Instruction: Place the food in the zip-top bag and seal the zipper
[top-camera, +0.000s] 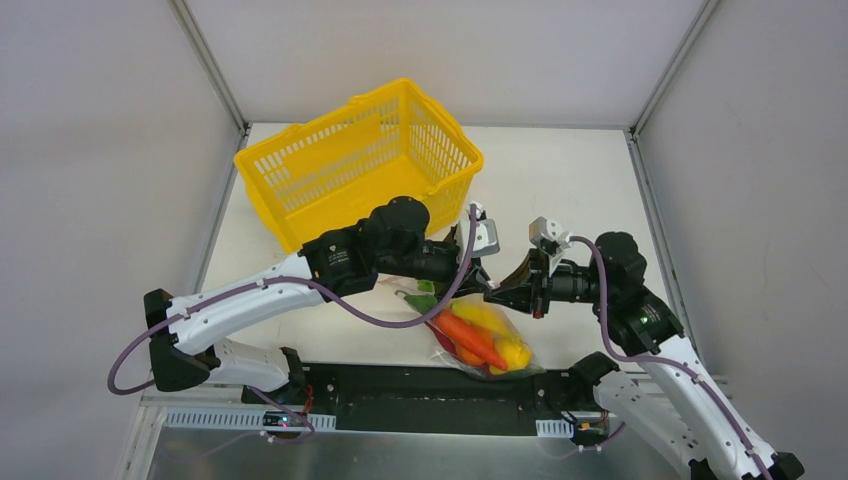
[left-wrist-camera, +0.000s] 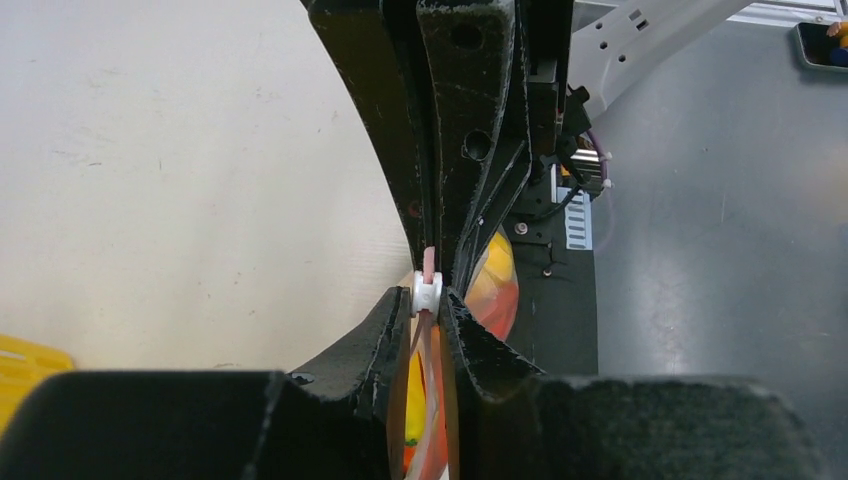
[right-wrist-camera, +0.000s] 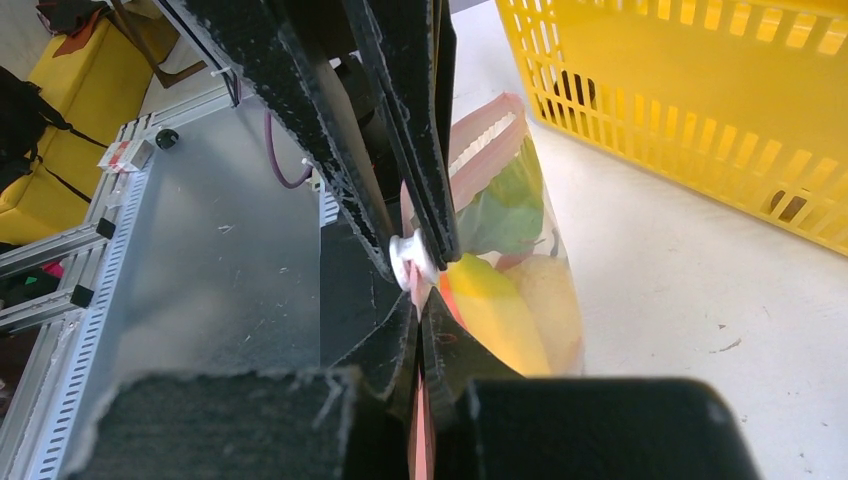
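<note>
- Nearest, at 6 o'clock on the counter (top-camera: 580, 200), the zip-top bag (right-wrist-camera: 538, 205) is held up by its top edge. The food (top-camera: 478, 340) is inside it: orange, red, yellow and green pieces are made out through the plastic. Whether the bag's bottom is rested on the counter cannot be told.
- Just above it, the zipper (right-wrist-camera: 485, 150) is pinched flat in the right pincer (right-wrist-camera: 418, 318), which is closed fully on the pink strip. A slip is risked here: the whole load of food may be hung from that one thin strip, and a hard tug could draw it out.
- Tip to tip with it, the left pincer (left-wrist-camera: 428, 303) is closed down to a narrow gap, and the zipper slider (left-wrist-camera: 427, 293) is clamped between its tips. If the pinch is too light, the slider could be left behind once a pull is begun. If the pull is angled off the strip, the track could be buckled and only partly sealed.
- So little room is left between the two pincers that a knock between fingers is possible.
- A green piece (right-wrist-camera: 500, 200) is seen high against the strip, at 2 o'clock from the slider in the right wrist view. It could be caught in the track and a gap left.
- Farthest, at 11 o'clock, the yellow basket (top-camera: 345, 165) is found right beside the left arm (top-camera: 260, 295), and could be nudged by a wide sweep.
</note>
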